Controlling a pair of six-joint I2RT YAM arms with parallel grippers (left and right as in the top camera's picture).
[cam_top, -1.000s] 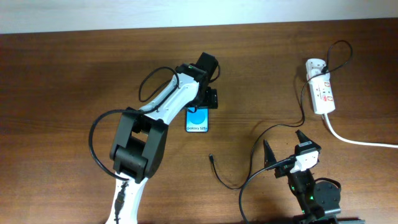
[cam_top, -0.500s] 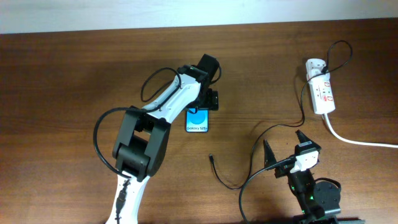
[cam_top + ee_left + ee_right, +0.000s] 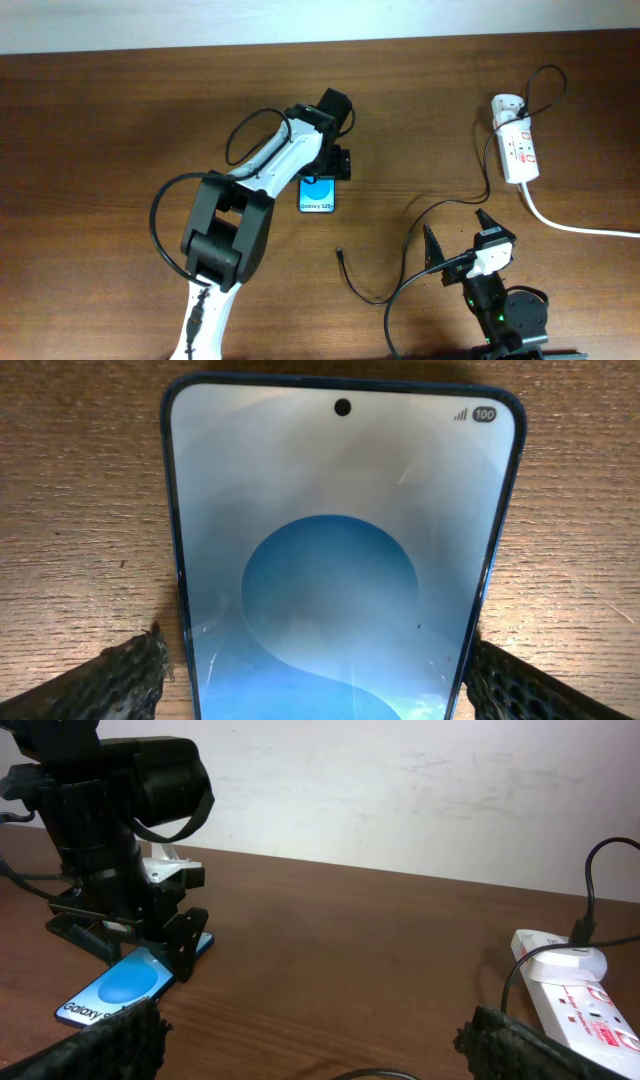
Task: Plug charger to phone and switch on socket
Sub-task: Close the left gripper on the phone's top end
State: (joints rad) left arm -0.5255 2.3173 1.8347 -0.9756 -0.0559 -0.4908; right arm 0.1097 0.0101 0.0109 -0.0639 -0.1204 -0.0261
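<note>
**Phone and charger before plugging.** The phone (image 3: pixel 317 194) was laid flat, screen up, near the middle of the table (image 3: pixel 110 120). Its far end was straddled by the left gripper (image 3: pixel 328 168); whether the fingers (image 3: pixel 120 675) pressed the frame could not be told. The right gripper (image 3: pixel 458 236) was held wide open near the front edge. The charger (image 3: pixel 341 255) was laid with its tip between phone and right gripper, apart from both. The socket (image 3: pixel 518 150) was placed at far right.

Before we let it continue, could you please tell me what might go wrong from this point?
1. The left gripper straddles the phone at its sides; closing off-centre could twist or slide it.
2. The charger lies with its small tip flat on the table, apart from the open right gripper; pinching it may prove fiddly.
3. The charger loops close beside the right arm, so reaching out might snag or drag it.
</note>
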